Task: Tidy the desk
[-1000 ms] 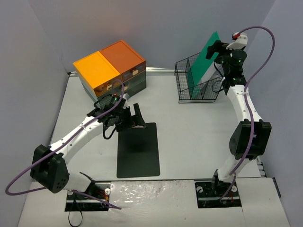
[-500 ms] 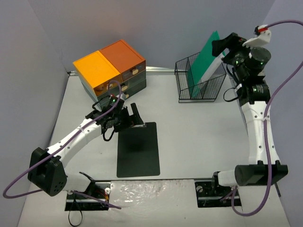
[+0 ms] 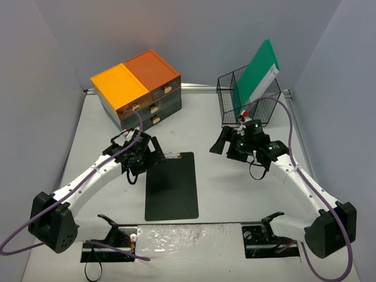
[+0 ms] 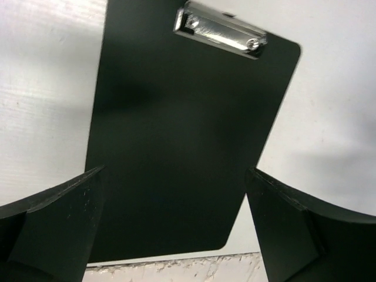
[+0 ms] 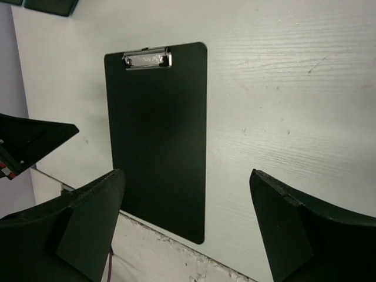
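Observation:
The white desk (image 3: 235,188) carries a black clipboard (image 3: 171,187) lying flat, its metal clip (image 4: 218,34) at the far end. My left gripper (image 3: 154,154) hovers open over the clipboard's clip end, nothing between its fingers (image 4: 53,223). In the left wrist view the board (image 4: 188,129) fills the gap of that gripper (image 4: 174,176). My right gripper (image 3: 223,147) hangs open above the desk to the right of the clipboard, empty. The right wrist view shows the clipboard (image 5: 158,135) and bare desk (image 5: 282,88) between the wide-set jaws of the right gripper (image 5: 187,176).
A black wire basket (image 3: 226,108) stands at the back right with a green folder (image 3: 258,69) leaning upright in it. An orange-topped drawer unit (image 3: 138,82) sits at the back left. Grey walls close in the left, right and far sides.
My right arm has swung from the green folder's top at the basket down to the desk's middle. The folder stays in the basket. My left gripper drew back slightly to the left.

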### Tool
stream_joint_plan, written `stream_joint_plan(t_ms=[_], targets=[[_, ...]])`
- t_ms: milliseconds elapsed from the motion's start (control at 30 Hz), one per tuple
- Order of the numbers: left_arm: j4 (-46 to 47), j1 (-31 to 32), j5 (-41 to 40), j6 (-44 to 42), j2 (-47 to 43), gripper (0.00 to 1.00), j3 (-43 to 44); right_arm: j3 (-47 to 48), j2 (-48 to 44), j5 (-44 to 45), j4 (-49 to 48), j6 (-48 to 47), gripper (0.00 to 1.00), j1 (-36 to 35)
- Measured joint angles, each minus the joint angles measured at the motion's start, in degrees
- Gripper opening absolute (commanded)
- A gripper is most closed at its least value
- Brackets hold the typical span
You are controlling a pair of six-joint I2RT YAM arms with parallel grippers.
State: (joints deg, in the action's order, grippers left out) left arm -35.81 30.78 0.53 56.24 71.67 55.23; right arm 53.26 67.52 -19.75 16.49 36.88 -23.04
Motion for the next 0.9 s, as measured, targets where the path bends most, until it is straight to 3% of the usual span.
stream_joint_plan(t_ms=[167, 267, 433, 667, 900], targets=[[-0.36, 0.31, -0.75, 7.63, -5.93, 0.97, -10.6, 2.81, 7.25, 1.12, -0.95, -3.91, 0.81, -6.39], [-1.17, 1.45, -2.28, 11.51, -10.63, 0.97, -13.21, 10.15, 16.04, 3.81, -0.37, -9.81, 0.8, -10.89], [-1.32, 2.13, -3.66, 14.31, -17.74, 0.97, -13.43, 20.56, 26.94, 7.74, -1.19, -21.41, 0.81, -14.43], [-1.88, 2.17, -3.92, 15.19, -20.33, 0.97, -13.3, 33.57, 40.05, 10.76, -0.24, -36.82, 0.78, -14.54], [-3.34, 2.17, -4.53, 15.29, -24.11, 0.97, -10.5, 40.3, 50.79, 11.46, 2.4, -44.62, 0.7, -14.89]])
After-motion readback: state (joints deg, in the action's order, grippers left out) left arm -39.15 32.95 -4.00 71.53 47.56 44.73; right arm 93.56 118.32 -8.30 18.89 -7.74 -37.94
